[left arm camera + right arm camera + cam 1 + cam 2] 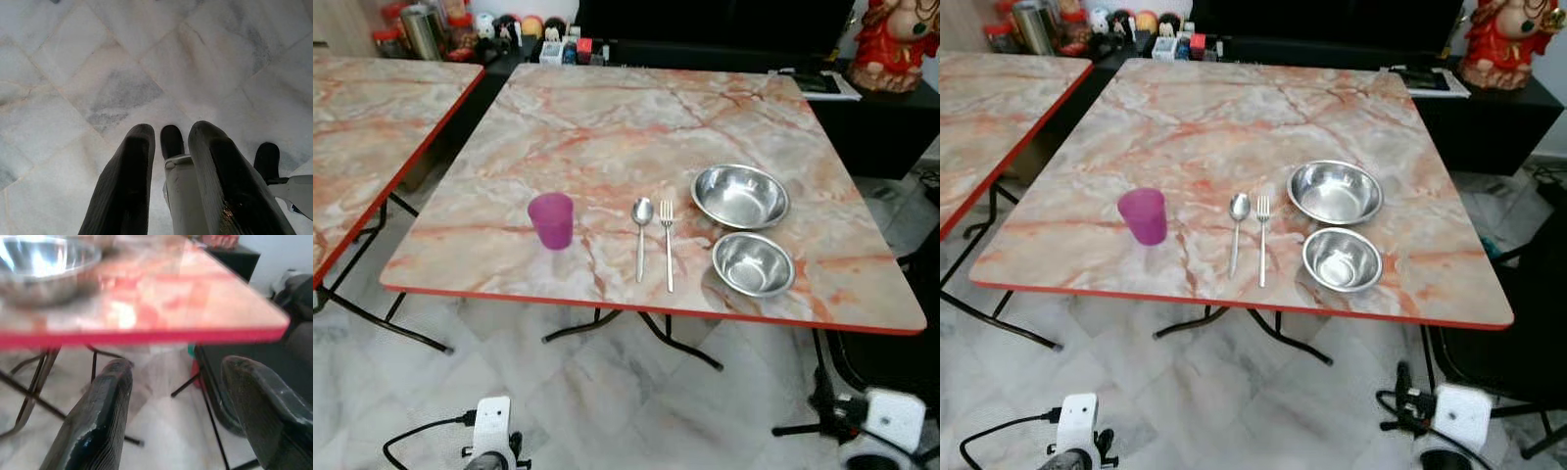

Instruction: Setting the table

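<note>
Steel bowls sit near the counter's (607,108) front edge: large bowl (740,196) with small bowl (753,264) just beside it at six o'clock, fork (667,243) and spoon (641,235) at nine o'clock, purple cup (551,220) further that way. Bowls look light, stiff and slippery, so grip a rim. Left tool (171,161) stands narrowly parted over the floor; right tool (181,406) gapes wide below the counter edge.
</note>
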Available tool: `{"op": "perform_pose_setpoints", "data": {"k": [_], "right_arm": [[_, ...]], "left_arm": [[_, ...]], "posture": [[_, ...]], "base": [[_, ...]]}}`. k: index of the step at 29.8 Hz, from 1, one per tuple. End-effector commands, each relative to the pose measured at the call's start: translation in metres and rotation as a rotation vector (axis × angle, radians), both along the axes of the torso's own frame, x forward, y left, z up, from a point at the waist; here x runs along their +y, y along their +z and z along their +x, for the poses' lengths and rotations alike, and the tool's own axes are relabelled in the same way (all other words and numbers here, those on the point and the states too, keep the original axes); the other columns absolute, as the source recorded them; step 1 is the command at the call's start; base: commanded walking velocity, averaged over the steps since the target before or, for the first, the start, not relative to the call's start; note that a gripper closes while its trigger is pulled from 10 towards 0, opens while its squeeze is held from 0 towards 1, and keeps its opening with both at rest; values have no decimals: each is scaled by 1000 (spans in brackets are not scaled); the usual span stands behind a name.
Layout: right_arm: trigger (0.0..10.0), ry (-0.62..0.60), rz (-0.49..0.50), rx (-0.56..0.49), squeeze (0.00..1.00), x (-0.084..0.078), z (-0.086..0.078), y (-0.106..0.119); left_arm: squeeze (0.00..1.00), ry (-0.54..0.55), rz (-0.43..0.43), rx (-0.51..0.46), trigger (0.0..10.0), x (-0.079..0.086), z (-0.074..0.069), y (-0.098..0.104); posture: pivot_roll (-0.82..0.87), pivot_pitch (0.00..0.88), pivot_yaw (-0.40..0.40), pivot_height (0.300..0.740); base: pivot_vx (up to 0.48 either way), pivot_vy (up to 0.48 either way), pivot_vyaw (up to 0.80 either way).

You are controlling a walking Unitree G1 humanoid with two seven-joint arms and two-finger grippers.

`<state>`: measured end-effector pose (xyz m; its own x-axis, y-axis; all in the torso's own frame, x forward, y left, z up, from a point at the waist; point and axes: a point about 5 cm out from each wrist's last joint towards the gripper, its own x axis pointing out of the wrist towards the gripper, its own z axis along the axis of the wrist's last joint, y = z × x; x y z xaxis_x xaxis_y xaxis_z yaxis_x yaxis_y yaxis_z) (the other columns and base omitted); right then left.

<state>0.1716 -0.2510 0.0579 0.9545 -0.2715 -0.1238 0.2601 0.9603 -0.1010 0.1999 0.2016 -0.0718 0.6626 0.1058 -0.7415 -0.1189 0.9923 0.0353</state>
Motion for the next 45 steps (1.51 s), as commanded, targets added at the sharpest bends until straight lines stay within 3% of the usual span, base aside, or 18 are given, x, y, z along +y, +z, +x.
{"op": "perform_pose_setpoints", "data": {"k": [1, 2, 5, 7, 9, 11, 12, 13, 15, 17, 21, 28, 45], "right_arm": [[10000, -33, -14, -8, 0, -7, 2, 9], [10000, -33, -14, -8, 0, -7, 2, 9], [10000, -36, 29, -87, 0, -14, 40, 31], [10000, -36, 29, -87, 0, -14, 40, 31], [10000, -63, 92, -171, 0, -20, 83, 53], [10000, -17, 97, -273, 0, -16, 123, 89], [10000, -17, 97, -273, 0, -16, 123, 89], [10000, 11, 74, -302, 0, -13, 135, 103], [10000, 11, 74, -302, 0, -13, 135, 103], [10000, 28, 111, -343, 0, -5, 152, 121], [10000, 47, 136, -374, 0, 3, 164, 137], [10000, 14, 149, -323, 0, -3, 178, 136], [10000, 47, 168, -292, 0, 10, 194, 141]], "left_arm": [[0, 5, -4, 36, 10000, 2, -8, -4], [0, 5, -4, 36, 10000, 2, -8, -4], [0, 7, 4, 31, 10000, 3, -7, -4], [0, 7, 4, 31, 10000, 3, -7, -4], [0, -2, -7, 26, 10000, 0, -6, -3], [0, -4, -15, 23, 10000, -2, -4, -3], [0, -4, -15, 23, 10000, -2, -4, -3], [0, -4, -16, 22, 10000, -2, -3, -2], [0, -4, -16, 22, 10000, -2, -3, -2], [0, -3, -14, 23, 10000, -1, -2, -2], [0, 7, -13, 23, 10000, 1, -2, -1], [0, 3, -8, 33, 10000, 3, -3, -2], [0, -14, 1, 33, 10000, 1, -5, -3]], "posture": [[-160, 90, -41, 740], [-160, 90, -41, 740], [-179, 86, -18, 740], [-179, 86, -18, 740], [-180, 84, -8, 740], [-173, 82, -1, 740], [-173, 82, -1, 740], [-173, 82, -1, 740], [-173, 82, -1, 740], [-151, 84, -3, 740], [-143, 88, 3, 740], [-143, 94, 6, 740], [-118, 73, 1, 740]], "base": [[0, 0, 0], [0, 0, 0], [0, 0, 0], [0, 0, 0], [0, 0, 0], [0, 0, 0], [0, 0, 0], [0, 0, 0], [0, 0, 0], [0, 0, 0], [0, 0, 0], [0, 0, 0], [213, 0, -141]]}}
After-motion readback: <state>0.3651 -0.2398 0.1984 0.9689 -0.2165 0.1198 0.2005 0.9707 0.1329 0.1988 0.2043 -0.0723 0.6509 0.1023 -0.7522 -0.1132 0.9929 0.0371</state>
